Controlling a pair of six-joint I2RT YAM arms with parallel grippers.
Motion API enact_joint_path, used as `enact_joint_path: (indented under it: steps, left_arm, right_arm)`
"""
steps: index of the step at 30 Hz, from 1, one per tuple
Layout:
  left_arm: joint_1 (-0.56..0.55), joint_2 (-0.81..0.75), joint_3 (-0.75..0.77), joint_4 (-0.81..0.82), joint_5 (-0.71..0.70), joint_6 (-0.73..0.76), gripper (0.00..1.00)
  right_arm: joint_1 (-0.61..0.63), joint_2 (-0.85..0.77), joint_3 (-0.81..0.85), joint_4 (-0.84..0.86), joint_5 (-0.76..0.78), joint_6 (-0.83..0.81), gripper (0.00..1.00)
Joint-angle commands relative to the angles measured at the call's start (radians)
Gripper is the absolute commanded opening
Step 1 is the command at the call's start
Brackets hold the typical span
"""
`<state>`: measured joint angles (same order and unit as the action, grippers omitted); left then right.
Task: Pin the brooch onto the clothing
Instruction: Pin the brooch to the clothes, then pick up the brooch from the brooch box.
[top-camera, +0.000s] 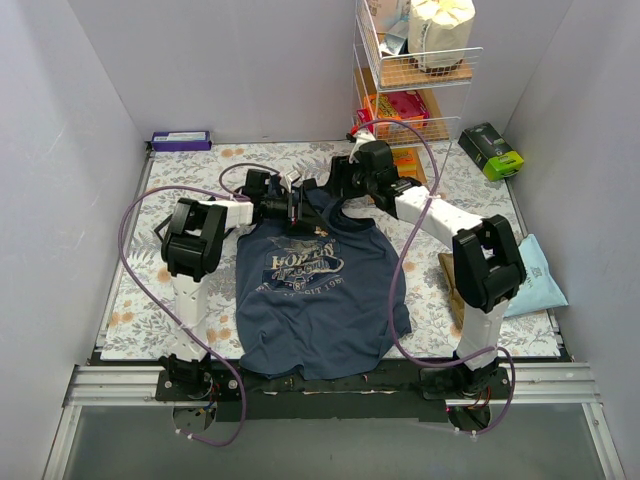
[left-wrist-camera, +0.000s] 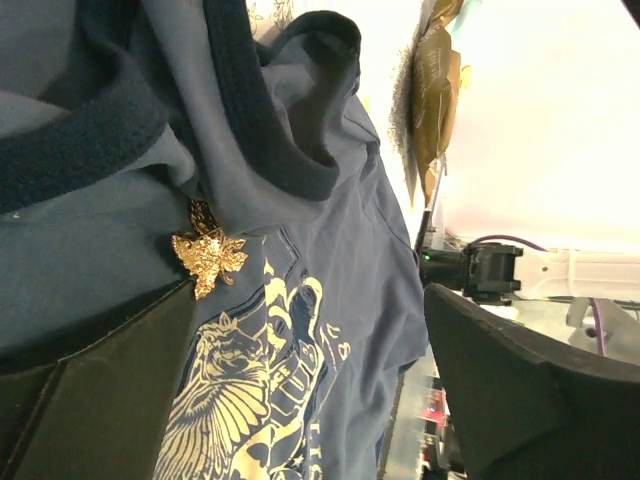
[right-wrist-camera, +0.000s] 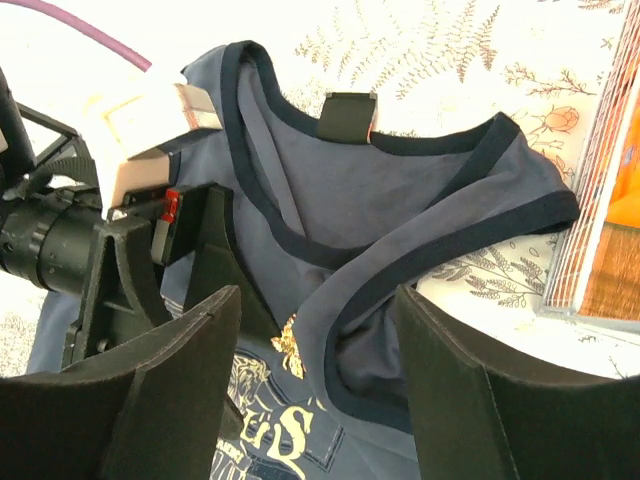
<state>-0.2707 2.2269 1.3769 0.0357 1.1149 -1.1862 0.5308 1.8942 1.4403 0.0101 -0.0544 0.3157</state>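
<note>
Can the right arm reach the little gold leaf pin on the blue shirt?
Probably yes. The gold leaf pin shows uncovered on the blue shirt, right between the right end effector's open fingers. The folded dark trim and the left end effector beside it crowd the way.

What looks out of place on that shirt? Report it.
The clothing does not lie flat: its neckline trim is folded over and bunched beside the gold brooch, which sits just above the chest print. Nothing looks torn or spilled.
</note>
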Motion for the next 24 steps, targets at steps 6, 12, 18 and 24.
enact_joint_path:
  steps: [6, 12, 18, 24]
  left_arm:
    - [0.007, -0.21, -0.002, -0.115, -0.211, 0.177, 0.98]
    - [0.008, -0.335, -0.015, -0.174, -0.351, 0.255, 0.98]
    - [0.059, -0.56, -0.194, -0.183, -0.455, 0.322, 0.98]
    - [0.215, -0.804, -0.393, -0.246, -0.673, 0.369, 0.98]
  right_arm:
    - [0.006, -0.125, -0.075, -0.036, 0.013, -0.067, 0.72]
    - [0.02, -0.251, -0.193, -0.056, 0.005, -0.086, 0.72]
    - [0.055, -0.378, -0.322, -0.056, 0.004, -0.083, 0.72]
    - [0.106, -0.523, -0.455, -0.048, 0.001, -0.052, 0.72]
